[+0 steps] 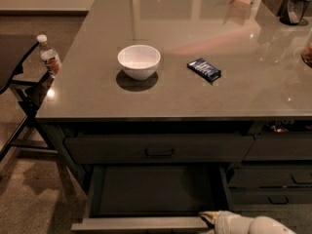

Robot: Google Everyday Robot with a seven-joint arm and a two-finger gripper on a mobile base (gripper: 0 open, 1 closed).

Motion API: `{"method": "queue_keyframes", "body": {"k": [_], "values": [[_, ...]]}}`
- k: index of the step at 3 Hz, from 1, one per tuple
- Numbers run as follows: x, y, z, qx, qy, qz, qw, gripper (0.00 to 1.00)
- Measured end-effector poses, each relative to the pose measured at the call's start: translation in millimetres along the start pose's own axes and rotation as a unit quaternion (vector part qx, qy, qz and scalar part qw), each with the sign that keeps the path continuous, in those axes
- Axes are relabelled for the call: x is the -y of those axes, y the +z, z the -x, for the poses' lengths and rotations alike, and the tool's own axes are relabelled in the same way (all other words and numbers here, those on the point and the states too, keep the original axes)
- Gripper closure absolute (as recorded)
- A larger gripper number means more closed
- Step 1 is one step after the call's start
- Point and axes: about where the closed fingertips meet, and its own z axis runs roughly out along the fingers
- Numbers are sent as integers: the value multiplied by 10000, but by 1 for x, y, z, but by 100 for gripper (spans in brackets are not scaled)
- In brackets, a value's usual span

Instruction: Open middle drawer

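The middle drawer (156,190) stands pulled far out under the counter, and its plain dark inside is in view. Its front rim (139,224) runs along the bottom edge of the camera view; its handle is out of view below. My gripper (209,217) is at the right end of that front rim, against the drawer's top edge, with the white arm (251,225) trailing to the bottom right. The drawer above (159,149) is closed and shows its black loop handle.
On the grey countertop (97,91) stand a white bowl (139,61) and a dark blue snack packet (204,69). A water bottle (49,57) sits beside a chair at the left. More closed drawers (275,179) are at the right.
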Motion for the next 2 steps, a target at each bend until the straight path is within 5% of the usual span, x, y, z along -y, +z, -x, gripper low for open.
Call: {"method": "queue_keyframes", "body": {"k": [2], "values": [[-4, -5, 3, 5, 19, -11, 10000, 60]]}}
